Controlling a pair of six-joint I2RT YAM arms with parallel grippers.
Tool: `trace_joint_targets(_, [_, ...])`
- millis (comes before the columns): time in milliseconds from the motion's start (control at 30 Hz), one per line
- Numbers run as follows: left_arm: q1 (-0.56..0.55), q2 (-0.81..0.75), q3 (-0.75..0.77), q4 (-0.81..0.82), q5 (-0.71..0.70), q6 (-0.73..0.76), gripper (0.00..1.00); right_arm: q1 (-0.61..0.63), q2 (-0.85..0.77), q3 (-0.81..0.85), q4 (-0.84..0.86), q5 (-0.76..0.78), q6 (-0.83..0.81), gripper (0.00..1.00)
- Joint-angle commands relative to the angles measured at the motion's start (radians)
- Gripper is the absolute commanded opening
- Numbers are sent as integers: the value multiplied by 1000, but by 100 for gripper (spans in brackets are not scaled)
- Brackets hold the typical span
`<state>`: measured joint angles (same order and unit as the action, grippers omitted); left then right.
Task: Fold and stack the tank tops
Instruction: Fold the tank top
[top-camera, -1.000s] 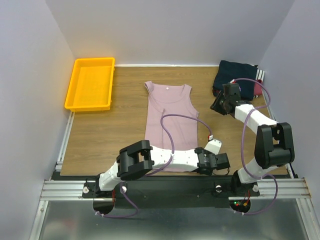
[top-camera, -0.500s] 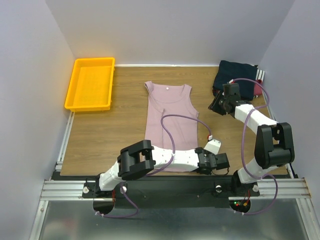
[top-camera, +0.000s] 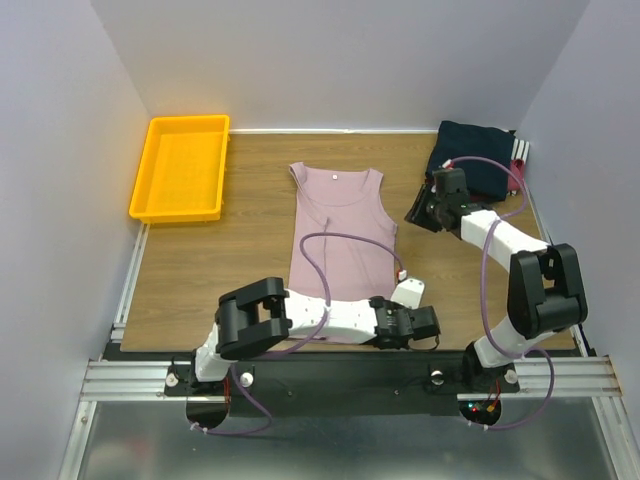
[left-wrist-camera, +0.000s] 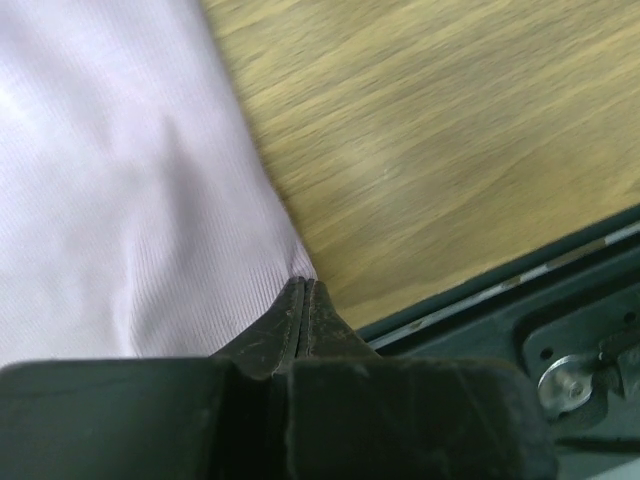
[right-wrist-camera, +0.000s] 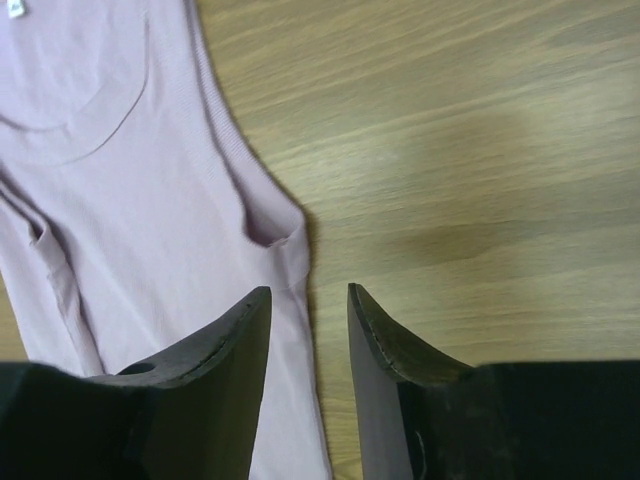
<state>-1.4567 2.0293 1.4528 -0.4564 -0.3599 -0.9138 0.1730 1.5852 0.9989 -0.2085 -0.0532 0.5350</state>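
Pink tank top (top-camera: 340, 240) lies flat and unfolded mid-desk (top-camera: 240, 260), so no fold is made on it yet; the folded navy and maroon tops (top-camera: 478, 165) sit piled at the far right corner. Left fingers (left-wrist-camera: 303, 295) are pressed together on its near right hem corner, which looks like a pinch on the cloth. Right fingers (right-wrist-camera: 230, 340) are spread partway over the right side edge just below the armhole, holding nothing. Remaining, I'd say: every fold on the pink one, then onto the pile.

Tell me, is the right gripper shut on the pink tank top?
No, the right gripper stands open, fingers apart at the edge of the pink tank top.
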Motion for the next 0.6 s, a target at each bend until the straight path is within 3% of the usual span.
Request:
trace_joint_targets(0, [7,-157,-103,85,-14,-42,0,48,9,-16,76,4,-26,44])
trace_joint_targets(100, [19,-228,-192,149,1,-69,0,74,18,-22,106,3,-23,51])
trace_joint_targets(300, [42,-304,-302,274,49,-82,0,97,65,-10,126,16,-21,51])
trace_joint_targets(567, [47,-305,-305,286,59,-82,0,109,122,1,132,47,-13,44])
